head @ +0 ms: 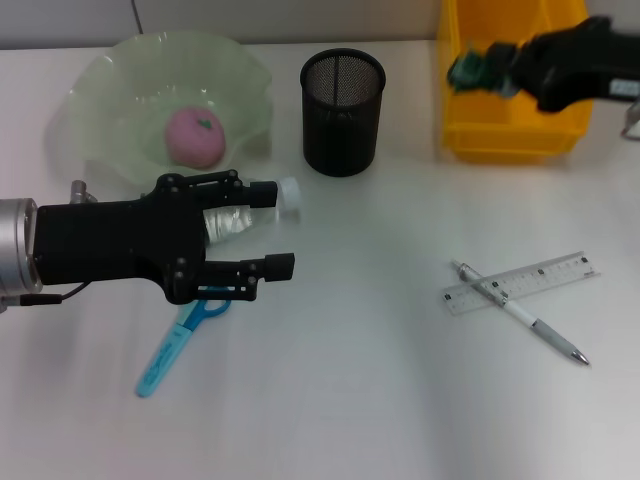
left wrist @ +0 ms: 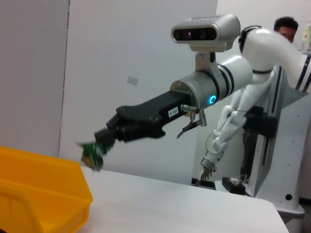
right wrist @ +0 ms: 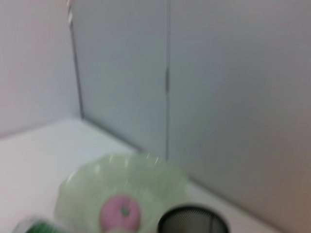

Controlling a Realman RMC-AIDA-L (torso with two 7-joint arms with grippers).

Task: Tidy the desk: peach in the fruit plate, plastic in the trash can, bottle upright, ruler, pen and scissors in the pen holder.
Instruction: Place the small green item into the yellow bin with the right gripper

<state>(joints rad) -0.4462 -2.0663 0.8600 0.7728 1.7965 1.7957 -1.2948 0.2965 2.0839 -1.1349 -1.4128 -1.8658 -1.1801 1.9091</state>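
Head view, right tool (head: 478, 70) clamping green plastic (head: 470, 70) above yellow trash can (head: 510, 130), left tool (head: 270, 230) spread open above lying bottle (head: 245, 215)

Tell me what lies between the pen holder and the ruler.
Nothing: the head view shows bare table between the pen holder and the ruler.

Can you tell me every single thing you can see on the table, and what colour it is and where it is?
Wavy glass fruit plate: one, pale green, far left.
Peach: one, pink, in the plate.
Mesh pen holder: one, black, far centre.
Plastic bin: one, yellow, far right.
Crumpled plastic: one, green, in the right gripper.
Clear bottle: one, white cap, lying below the left gripper.
Scissors: one, blue, near left.
Ruler: one, clear, right.
Pen: one, white, across the ruler.
Left gripper: black, open.
Right gripper: black, over the bin.
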